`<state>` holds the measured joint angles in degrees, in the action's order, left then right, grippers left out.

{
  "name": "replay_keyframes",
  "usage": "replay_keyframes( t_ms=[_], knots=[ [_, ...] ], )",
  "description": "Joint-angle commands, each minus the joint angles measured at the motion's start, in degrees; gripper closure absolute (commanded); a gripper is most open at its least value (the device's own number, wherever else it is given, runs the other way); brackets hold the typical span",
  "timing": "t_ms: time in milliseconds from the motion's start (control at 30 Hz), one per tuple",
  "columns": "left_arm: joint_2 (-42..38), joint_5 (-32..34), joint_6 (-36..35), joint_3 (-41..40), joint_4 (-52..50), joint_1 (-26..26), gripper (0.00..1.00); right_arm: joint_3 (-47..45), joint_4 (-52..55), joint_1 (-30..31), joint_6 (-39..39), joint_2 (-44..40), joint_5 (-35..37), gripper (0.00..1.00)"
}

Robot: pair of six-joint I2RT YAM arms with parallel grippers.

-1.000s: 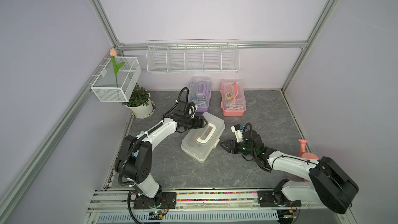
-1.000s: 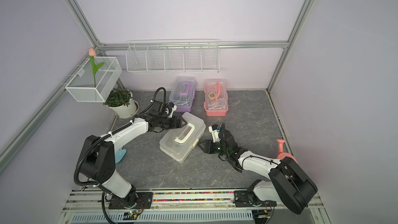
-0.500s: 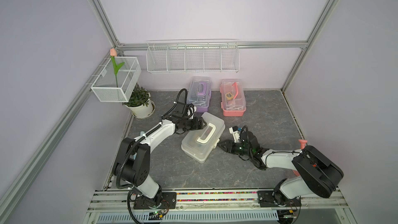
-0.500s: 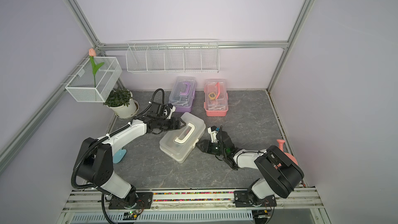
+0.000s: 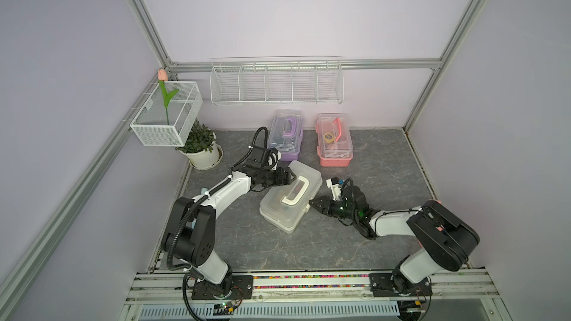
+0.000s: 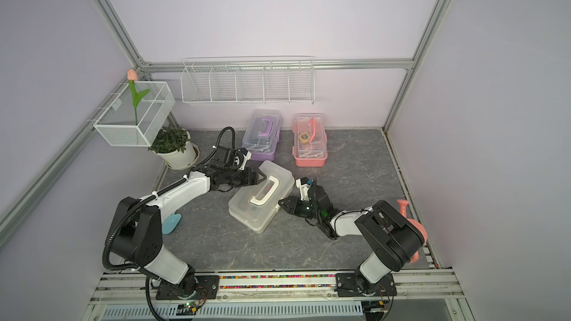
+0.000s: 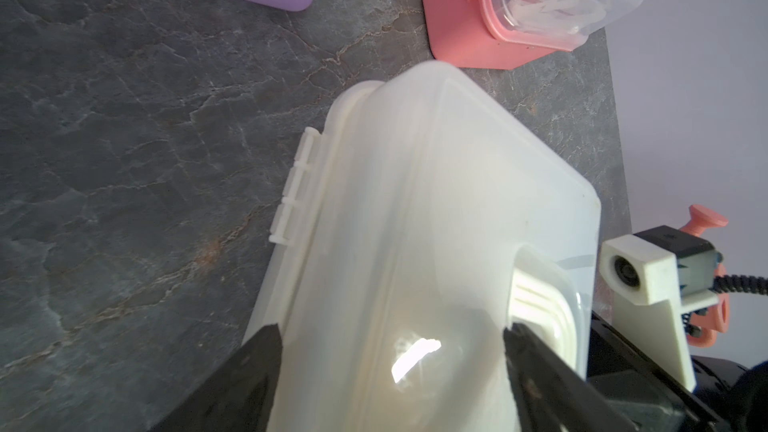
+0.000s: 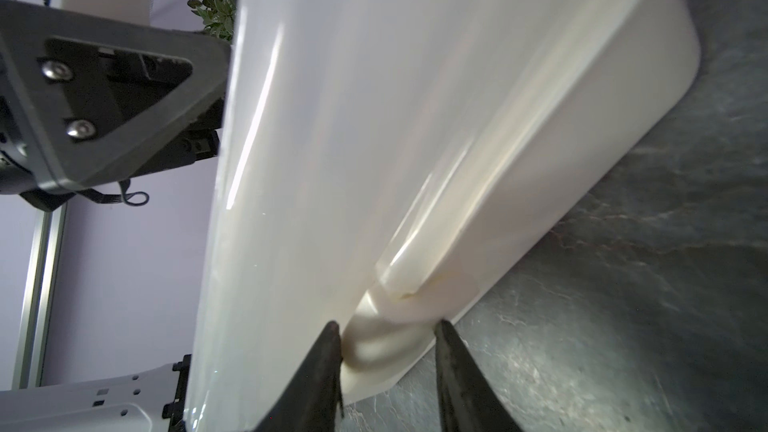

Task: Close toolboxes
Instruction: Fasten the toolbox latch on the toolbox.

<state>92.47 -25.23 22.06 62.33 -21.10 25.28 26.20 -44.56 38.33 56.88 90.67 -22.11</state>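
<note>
Frosted white plastic toolbox (image 5: 276,209), rounded corners, on veined grey mat (image 5: 380,168)

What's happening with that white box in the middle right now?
Both arms are on the white toolbox, which lies askew mid-table with its lid down. The left gripper is spread wide over the lid at the far end, beside the handle. The right gripper is at the box's side, its jaws either side of the latch, not visibly clamped. The purple toolbox and pink toolbox sit by the back wall, lids down, no gripper on them.
</note>
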Motion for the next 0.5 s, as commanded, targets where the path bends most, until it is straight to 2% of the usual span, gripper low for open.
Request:
replay_keyframes(
  t_ms=[0, 167, 233, 300, 467],
  knots=[
    [2.9, -0.3, 0.4, -2.6, -4.4, 0.9, 0.15, 1.7, -4.3, 2.2, 1.2, -0.1, -0.7, 0.61],
    [4.3, -0.6, 1.0, -2.8, -3.4, 2.1, 0.15, 1.5, -3.5, 2.9, 1.0, -1.2, 0.1, 0.61],
    [4.3, -0.6, 0.9, -2.8, -3.5, 2.2, 0.15, 1.3, -1.9, 3.0, -0.9, -2.0, 0.2, 0.57],
    [4.0, 0.2, 0.6, -2.7, -3.9, 2.2, 0.15, 0.7, 0.9, 3.0, -5.2, -3.7, 0.8, 0.55],
    [3.2, 1.3, -0.1, -1.5, -5.1, 2.1, 0.15, 0.2, 12.5, 2.9, -21.5, -10.9, 2.5, 0.45]
  ],
)
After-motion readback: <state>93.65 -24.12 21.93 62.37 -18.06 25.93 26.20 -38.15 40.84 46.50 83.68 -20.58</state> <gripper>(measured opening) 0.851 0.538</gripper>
